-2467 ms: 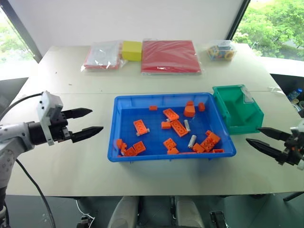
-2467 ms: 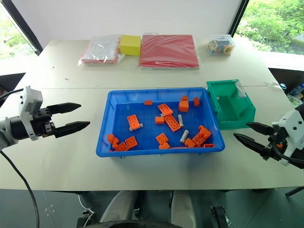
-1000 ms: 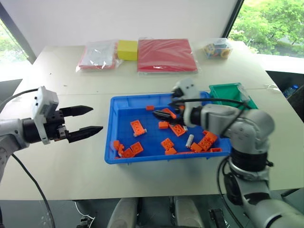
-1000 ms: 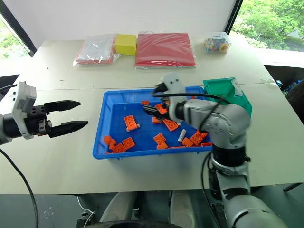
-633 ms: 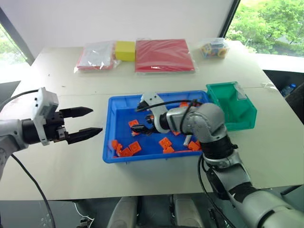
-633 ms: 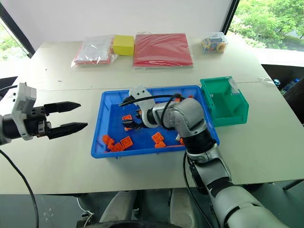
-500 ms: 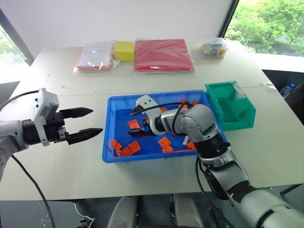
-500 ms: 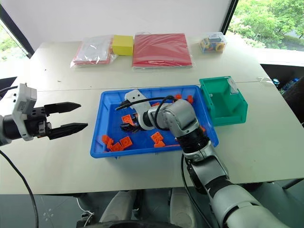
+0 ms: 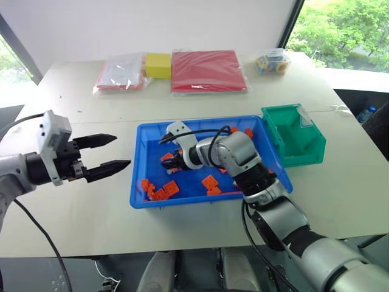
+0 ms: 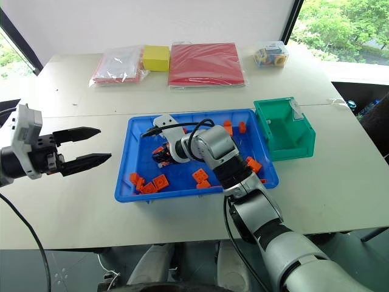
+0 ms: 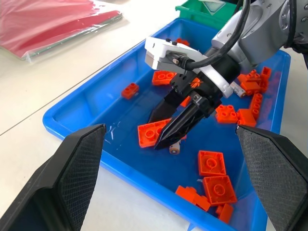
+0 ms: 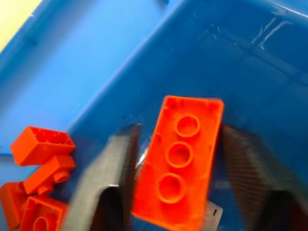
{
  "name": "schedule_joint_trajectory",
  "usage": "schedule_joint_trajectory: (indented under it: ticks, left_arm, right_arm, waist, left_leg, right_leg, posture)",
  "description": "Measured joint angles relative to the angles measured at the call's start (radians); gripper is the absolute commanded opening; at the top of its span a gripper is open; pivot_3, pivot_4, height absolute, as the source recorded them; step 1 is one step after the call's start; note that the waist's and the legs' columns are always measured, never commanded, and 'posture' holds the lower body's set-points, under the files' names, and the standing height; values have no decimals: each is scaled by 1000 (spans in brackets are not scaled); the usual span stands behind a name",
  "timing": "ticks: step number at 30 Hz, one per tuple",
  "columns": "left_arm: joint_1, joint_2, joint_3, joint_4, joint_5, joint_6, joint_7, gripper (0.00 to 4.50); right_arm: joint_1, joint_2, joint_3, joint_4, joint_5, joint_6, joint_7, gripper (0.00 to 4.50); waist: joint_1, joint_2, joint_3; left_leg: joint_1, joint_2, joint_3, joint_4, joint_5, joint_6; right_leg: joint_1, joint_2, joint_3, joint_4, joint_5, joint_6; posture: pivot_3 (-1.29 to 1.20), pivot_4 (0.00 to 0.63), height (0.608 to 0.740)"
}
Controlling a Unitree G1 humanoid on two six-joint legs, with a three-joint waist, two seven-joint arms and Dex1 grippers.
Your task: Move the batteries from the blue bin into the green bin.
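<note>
While astride brick (image 12: 179, 163), R end effector (image 11: 168, 126) half-open

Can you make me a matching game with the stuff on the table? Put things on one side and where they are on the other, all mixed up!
Things:
1. green bin
2. yellow block
3. left gripper
4. right gripper

Places:
A. inside the blue bin, fingers at an orange brick
B. at the table's far edge, beside the red sheet
C. touching the blue bin's right end
D. over bare table, left of the blue bin

Pairs: 1-C, 2-B, 3-D, 4-A
</note>
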State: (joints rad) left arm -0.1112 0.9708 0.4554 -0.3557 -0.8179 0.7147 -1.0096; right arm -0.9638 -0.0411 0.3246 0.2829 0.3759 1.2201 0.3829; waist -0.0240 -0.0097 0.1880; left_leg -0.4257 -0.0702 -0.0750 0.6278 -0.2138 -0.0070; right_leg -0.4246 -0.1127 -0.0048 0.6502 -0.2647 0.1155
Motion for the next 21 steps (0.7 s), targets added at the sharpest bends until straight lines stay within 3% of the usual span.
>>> schedule_joint_trajectory:
  ticks: [6,10,13,15,21]
  left_arm:
    - [-16,0,-1,5,0,0,7,4500]
    - [-43,-2,-14,17,1,-4,9,4500]
    - [-56,-4,-23,22,1,-6,9,4500]
    - [-61,-9,-32,24,2,-8,9,4500]
    - [-66,-13,-45,35,2,-14,9,4500]
  right_arm:
    - [-12,-6,12,23,-46,-49,30,2587]
    - [-65,-20,23,121,-131,-255,49,2587]
    - [-79,-32,27,165,-179,-377,82,3436]
    - [-75,-49,54,188,-216,-450,114,4459]
    - [-15,-102,79,135,-261,-562,210,4459]
  waist:
    - [0,0,0]
    - [-4,0,0]
    - [-9,0,0]
    - [-13,0,0]
    - [-20,0,0]
  left_leg:
    - [0,0,0,0,0,0]
    - [0,0,0,0,0,-1]
    - [0,0,0,-1,0,-1]
    - [0,0,0,-1,0,-1]
    - [-1,0,0,-1,1,-1]
  right_leg:
    - [0,0,0,0,0,0]
    - [0,0,0,0,0,0]
    - [0,0,0,0,0,0]
    - [0,0,0,0,0,0]
    - [2,1,0,2,0,0]
  posture:
    - [0,150,736]
    - [0,150,736]
    - [0,150,736]
    - [0,150,736]
    - [0,150,736]
